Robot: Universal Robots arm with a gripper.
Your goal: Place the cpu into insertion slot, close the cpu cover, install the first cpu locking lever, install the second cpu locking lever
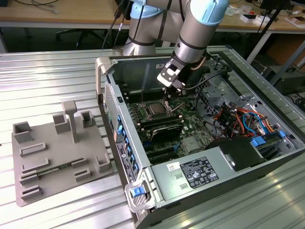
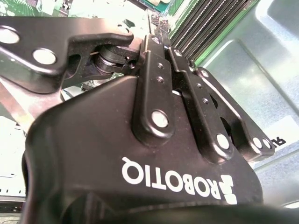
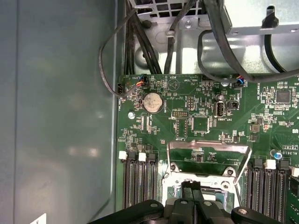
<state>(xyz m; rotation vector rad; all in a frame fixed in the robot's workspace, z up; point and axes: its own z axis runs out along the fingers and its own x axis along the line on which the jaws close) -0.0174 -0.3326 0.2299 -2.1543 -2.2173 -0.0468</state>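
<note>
Now your gripper (image 1: 167, 98) reaches down into the open computer case (image 1: 120, 112). Its tip is just beside the insertion slot (image 1: 148, 105) on the green circuit board (image 3: 154, 126). In the first wrist view, its two black fingers (image 3: 187, 193) are pressed together over the slot, with nothing visible between them. The cpu cover (image 3: 208, 147), a silvery frame, is tilted up off the slot just beyond the fingertips. In the exterior view, you find the cpu (image 1: 155, 111) lying flat in the slot as a grey square.

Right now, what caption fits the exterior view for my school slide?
Robot gripper hangs low over the insertion slot inside an open computer case.
</note>
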